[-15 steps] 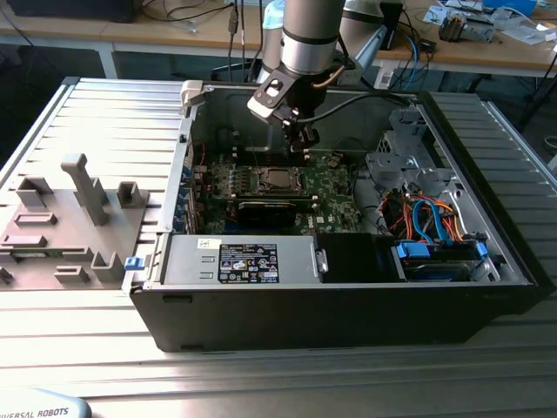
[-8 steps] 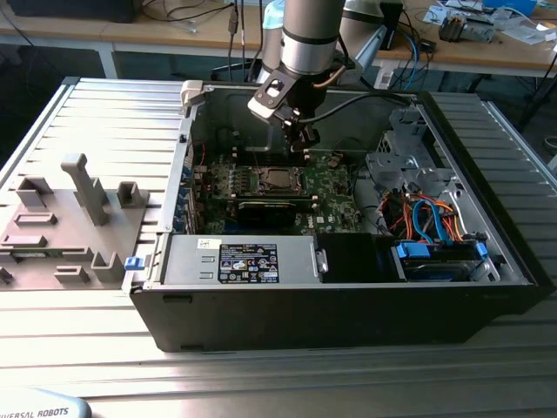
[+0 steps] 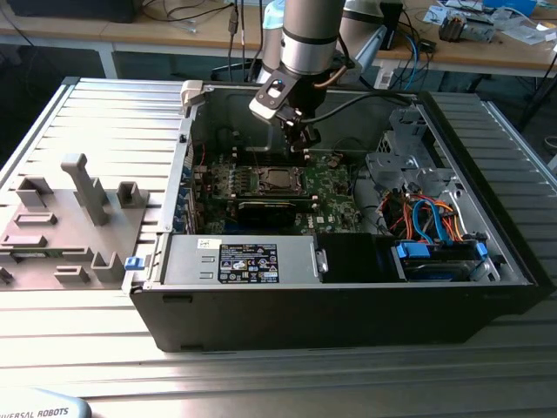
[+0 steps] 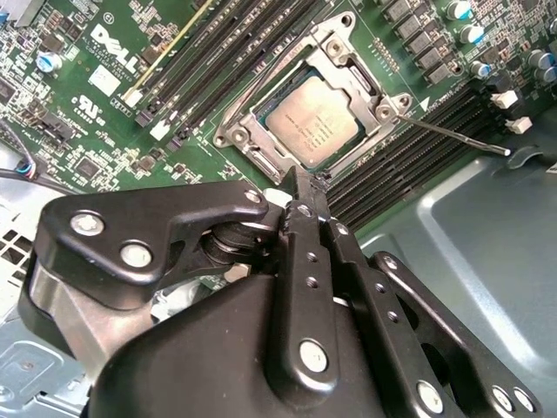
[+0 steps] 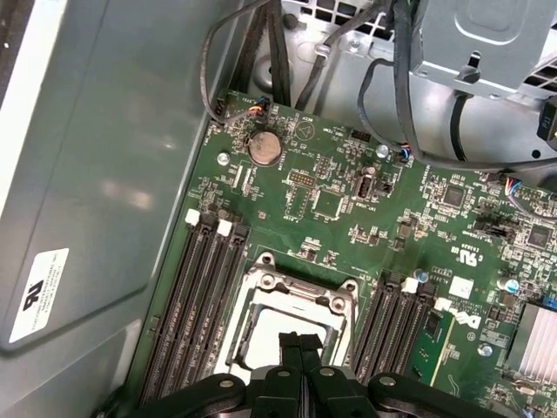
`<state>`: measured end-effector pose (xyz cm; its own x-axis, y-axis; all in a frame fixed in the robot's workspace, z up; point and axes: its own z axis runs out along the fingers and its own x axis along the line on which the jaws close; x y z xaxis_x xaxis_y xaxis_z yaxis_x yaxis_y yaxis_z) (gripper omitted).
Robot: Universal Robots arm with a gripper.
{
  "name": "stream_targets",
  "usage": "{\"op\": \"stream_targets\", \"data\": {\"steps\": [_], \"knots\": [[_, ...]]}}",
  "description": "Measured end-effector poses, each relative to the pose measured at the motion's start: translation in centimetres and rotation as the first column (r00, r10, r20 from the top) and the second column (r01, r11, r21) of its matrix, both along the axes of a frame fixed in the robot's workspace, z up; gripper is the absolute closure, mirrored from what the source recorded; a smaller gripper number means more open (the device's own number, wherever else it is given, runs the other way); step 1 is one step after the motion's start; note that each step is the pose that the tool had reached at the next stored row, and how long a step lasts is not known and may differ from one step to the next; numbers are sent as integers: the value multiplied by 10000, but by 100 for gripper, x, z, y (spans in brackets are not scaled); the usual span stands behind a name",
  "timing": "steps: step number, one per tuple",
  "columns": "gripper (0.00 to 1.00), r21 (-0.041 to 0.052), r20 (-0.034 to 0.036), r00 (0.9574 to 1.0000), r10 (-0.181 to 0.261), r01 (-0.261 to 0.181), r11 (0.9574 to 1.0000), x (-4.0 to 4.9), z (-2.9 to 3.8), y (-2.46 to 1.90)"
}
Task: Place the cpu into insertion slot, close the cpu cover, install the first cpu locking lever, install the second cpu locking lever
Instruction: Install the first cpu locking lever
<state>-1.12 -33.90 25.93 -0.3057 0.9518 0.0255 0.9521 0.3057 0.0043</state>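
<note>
The open case (image 3: 348, 313) lies on its side on a ribbed metal table (image 3: 113, 122) and holds the green board (image 3: 335, 187). Also in it are a grey supply box (image 3: 235, 261), a drive cage (image 3: 405, 157) and a tangle of cables (image 3: 426, 213). On the board the slot (image 3: 278, 179) holds the cpu (image 4: 311, 126), which lies flat with its dull metal top facing up. The cover (image 4: 361, 74) lies down around it, so the chip shows through the square opening. The gripper (image 4: 298, 178) hangs inside the case just above the slot's edge. Its fingers (image 5: 291, 348) are pressed together with nothing between them, and in the first wrist view they hide part of the slot. Long dark memory sockets (image 5: 204, 296) run along both sides of the slot, parallel to its edges. A coin cell (image 5: 264, 148) sits farther off on the board. In the exterior view a black card (image 3: 274, 206) lies just beside the slot on the near side, its length running across the board. A thin lever (image 4: 461, 138) juts from one corner of the slot. Its long axis crosses the memory sockets and points toward the case's grey wall, away from the cover. Outside the case, on the exterior view's left, a grey tray (image 3: 52, 235) carries upright holders.
</note>
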Motion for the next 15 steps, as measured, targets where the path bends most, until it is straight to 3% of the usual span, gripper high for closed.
{"op": "stream_targets", "data": {"steps": [15], "knots": [[89, -4, 0, 9992, 402, -402, 9992, 0, 0, 0]]}}
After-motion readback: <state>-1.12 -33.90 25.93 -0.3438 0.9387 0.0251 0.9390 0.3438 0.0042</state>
